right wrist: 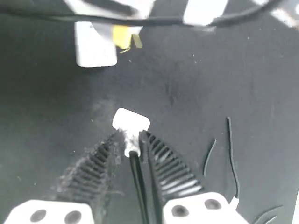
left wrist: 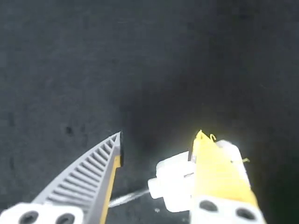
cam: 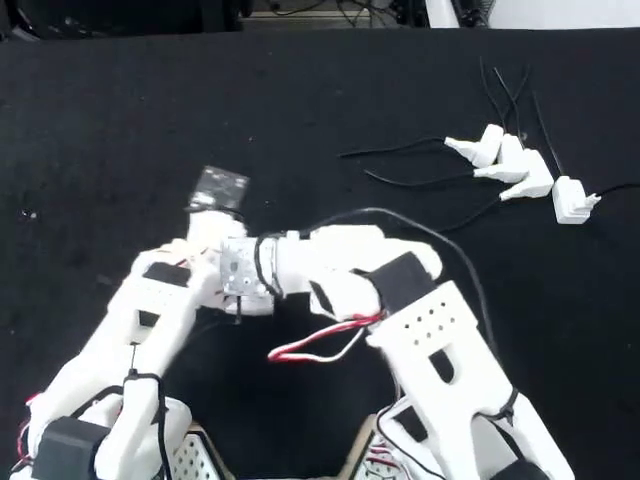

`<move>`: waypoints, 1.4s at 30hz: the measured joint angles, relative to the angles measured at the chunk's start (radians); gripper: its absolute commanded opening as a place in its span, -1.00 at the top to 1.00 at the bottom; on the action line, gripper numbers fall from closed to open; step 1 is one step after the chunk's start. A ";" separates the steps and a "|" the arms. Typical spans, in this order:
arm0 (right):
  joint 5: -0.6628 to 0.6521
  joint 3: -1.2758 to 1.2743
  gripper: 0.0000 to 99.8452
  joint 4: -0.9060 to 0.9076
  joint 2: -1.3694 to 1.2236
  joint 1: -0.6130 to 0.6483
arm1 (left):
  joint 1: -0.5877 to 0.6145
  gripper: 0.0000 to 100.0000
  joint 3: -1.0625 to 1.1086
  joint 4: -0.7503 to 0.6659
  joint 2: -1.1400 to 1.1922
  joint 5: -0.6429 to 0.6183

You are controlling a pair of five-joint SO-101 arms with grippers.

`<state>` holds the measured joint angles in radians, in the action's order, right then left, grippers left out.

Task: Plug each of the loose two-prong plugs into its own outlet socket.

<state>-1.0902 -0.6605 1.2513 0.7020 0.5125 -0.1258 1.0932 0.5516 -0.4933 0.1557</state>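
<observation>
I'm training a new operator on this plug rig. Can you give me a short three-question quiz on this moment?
1. True or false: the right claw is shut on a white plug.
2. Where does the cluster of white plugs and sockets lie on the black table? A) far side, right B) near side, left C) beneath the arms
3. Fill in: the held plug's cord is ____.
Key: 1 true; 2 A; 3 black.
</observation>
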 measured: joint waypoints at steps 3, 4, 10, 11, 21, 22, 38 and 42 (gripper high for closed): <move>0.000 0.000 0.98 0.000 0.000 -0.025 | -0.029 0.50 0.000 0.037 0.000 0.020; 0.000 0.000 0.98 0.000 0.000 -0.029 | -0.029 0.50 0.000 0.048 0.000 0.023; 0.008 -0.054 0.98 -0.017 0.000 -0.031 | 0.029 0.50 -0.084 0.204 -0.011 0.026; 0.028 -0.078 0.98 -0.037 0.000 -0.025 | 0.057 0.50 -0.103 0.245 -0.031 0.026; 0.150 -0.155 0.98 -0.155 -0.005 0.192 | 0.338 0.50 0.015 0.353 -0.354 0.025; 0.150 -0.155 0.98 -0.155 -0.020 0.204 | 0.353 0.50 0.068 0.319 -0.362 0.028; 0.189 0.235 0.98 -0.025 -0.517 0.215 | 0.531 0.50 0.189 0.155 -0.192 -0.104; 0.227 0.242 0.98 -0.002 -0.519 0.215 | 0.534 0.50 0.143 0.153 -0.109 -0.109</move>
<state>-0.8631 -0.4181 1.2497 0.1834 0.7273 0.4081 1.2359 0.7050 -0.6022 0.0468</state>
